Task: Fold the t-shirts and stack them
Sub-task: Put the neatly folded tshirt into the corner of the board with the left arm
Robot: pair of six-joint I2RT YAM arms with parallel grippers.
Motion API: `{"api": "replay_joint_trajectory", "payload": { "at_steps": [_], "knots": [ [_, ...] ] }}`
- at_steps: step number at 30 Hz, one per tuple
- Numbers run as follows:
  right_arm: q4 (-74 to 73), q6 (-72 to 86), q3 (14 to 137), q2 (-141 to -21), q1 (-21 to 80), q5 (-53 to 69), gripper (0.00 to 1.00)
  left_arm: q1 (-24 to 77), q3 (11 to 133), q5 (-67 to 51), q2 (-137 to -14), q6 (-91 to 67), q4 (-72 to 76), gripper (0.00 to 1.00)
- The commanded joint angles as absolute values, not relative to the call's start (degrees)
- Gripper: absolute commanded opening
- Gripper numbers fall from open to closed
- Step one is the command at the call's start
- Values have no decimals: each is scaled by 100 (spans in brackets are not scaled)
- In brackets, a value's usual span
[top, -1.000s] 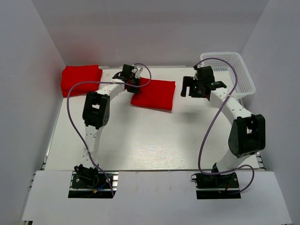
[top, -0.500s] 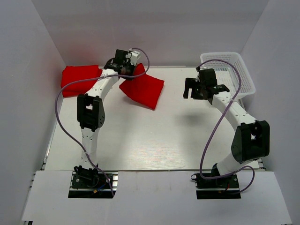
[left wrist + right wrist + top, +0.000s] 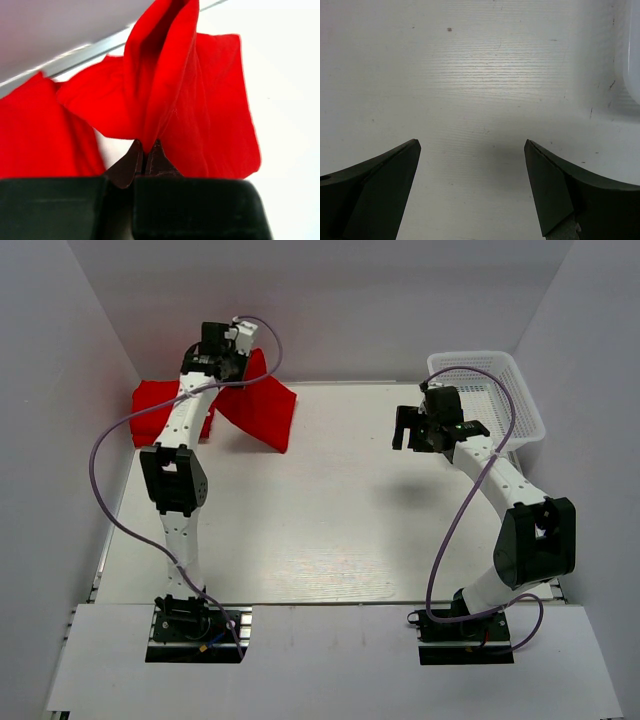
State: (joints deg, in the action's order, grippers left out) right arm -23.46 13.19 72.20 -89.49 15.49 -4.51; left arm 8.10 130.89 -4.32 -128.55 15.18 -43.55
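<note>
Item: held t-shirt (image 3: 200, 100) | clamped in my left gripper (image 3: 146, 152), hanging from it, long axis down | stacked t-shirts (image 3: 160, 405) just beside, to my left | right gripper (image 3: 470, 145) spread, empty, well apart

Top external: fixed high, behind both arm bases, facing forward and down. It takes in the whole white tabletop (image 3: 330, 530), with the white plastic mesh basket (image 3: 500, 390) at far right.

Left wrist: very near, sighting past the left gripper (image 3: 147, 152) onto a hanging bright red cloth t-shirt (image 3: 200, 100) at the table end opposite the basket. Top view shares this shirt.

Right wrist: near, facing down past the right gripper (image 3: 471, 145) onto bare tabletop just beside the basket. Top view shares that patch.
</note>
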Motion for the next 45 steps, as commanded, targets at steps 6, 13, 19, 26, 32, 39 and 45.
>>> {"api": "replay_joint_trajectory", "payload": {
  "at_steps": [6, 13, 19, 26, 32, 39, 45],
  "knots": [
    [-2223, 1476, 7286, -9079, 1556, -483, 90, 352, 13816, -922, -12243, 1819, -4289, 0],
    [-2232, 1547, 7400, -9255, 1573, -483, 90, -140, 14167, -1169, -12191, 1969, -4228, 0],
    [-2355, 1600, 7515, -9439, 1573, -413, 90, -536, 14089, -1318, -12068, 1969, -4175, 0],
    [-2356, 1652, 7673, -9624, 1591, -299, 90, -1044, 13984, -1336, -12067, 1969, -3991, 0],
    [-2504, 1661, 7884, -9896, 1643, -220, 90, -1370, 13756, -968, -12129, 1969, -3779, 0],
    [-2663, 1696, 8270, -10291, 1722, -184, 90, -1792, 13526, -967, -12234, 1916, -3612, 0],
    [-2821, 1723, 8490, -10537, 1845, -193, 90, -1968, 12886, -327, -12428, 1618, -3112, 0]
  ]
}}
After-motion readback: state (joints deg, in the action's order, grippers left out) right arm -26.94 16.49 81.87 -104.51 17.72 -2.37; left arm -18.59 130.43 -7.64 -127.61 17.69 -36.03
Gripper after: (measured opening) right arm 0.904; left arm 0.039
